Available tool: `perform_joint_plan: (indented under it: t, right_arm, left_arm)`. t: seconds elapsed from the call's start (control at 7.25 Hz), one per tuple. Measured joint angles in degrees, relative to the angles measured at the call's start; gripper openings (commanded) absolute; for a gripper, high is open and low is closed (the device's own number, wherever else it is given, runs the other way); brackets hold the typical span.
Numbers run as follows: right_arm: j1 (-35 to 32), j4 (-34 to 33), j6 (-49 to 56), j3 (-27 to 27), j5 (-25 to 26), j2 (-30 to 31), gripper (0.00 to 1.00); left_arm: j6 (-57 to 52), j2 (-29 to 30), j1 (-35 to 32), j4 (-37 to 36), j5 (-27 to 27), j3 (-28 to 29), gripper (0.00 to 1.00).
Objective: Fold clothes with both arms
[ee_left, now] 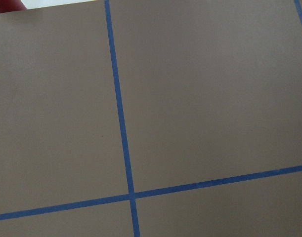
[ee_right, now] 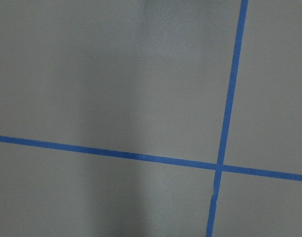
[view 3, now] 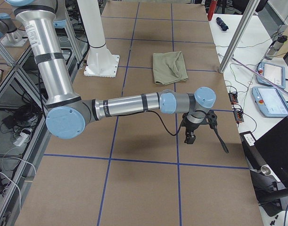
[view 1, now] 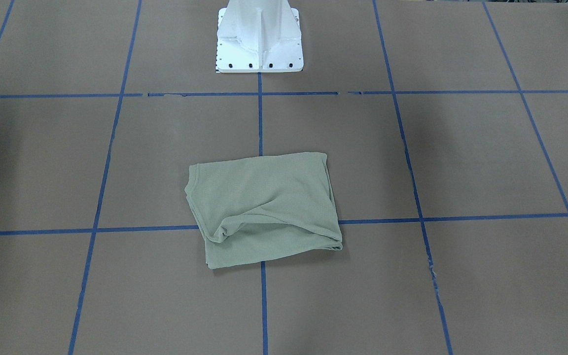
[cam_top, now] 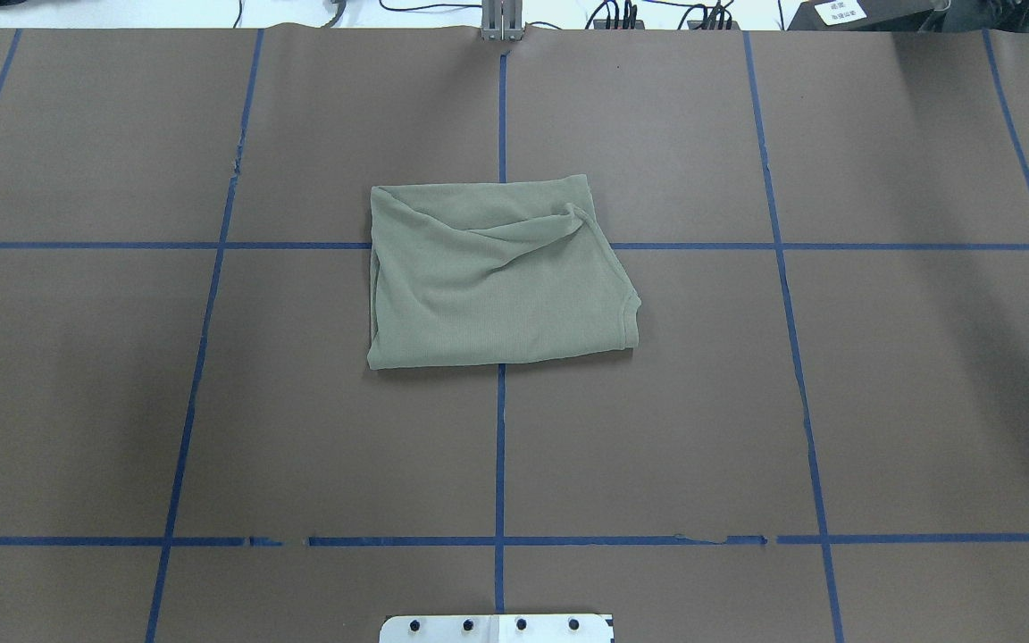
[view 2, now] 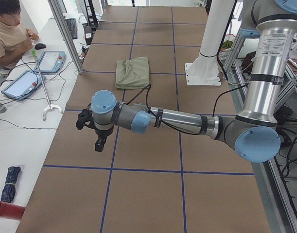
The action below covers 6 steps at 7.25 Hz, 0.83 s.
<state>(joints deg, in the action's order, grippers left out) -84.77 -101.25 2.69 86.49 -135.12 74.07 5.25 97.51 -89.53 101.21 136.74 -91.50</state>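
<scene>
The sage-green shirt [view 1: 264,207] lies folded into a rough rectangle at the middle of the brown table, with a crease ridge across it; it also shows in the overhead view [cam_top: 497,277] and both side views [view 2: 132,73] [view 3: 169,67]. No logo or tag shows. My left gripper [view 2: 90,133] hangs above the table near its left end, well away from the shirt. My right gripper [view 3: 200,136] hangs above the table near its right end, also well away. Both show only in the side views, so I cannot tell whether they are open or shut. Both wrist views show mainly table and blue tape.
The white pedestal base [view 1: 259,39] stands at the robot's side of the table. Blue tape lines [cam_top: 501,446] grid the brown surface. An operator [view 2: 7,29] and tablets [view 2: 26,80] are beside the table's far long edge.
</scene>
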Motion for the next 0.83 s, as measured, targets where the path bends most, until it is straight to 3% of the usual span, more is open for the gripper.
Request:
perform_joint_plan:
  t: [0.83]
  right_arm:
    - [-0.15, -0.22, -1.38, 2.83, 1.81, -0.15, 1.00]
  left_arm:
    - [0.33, -0.20, 0.37, -0.20, 0.49, -1.81, 1.00]
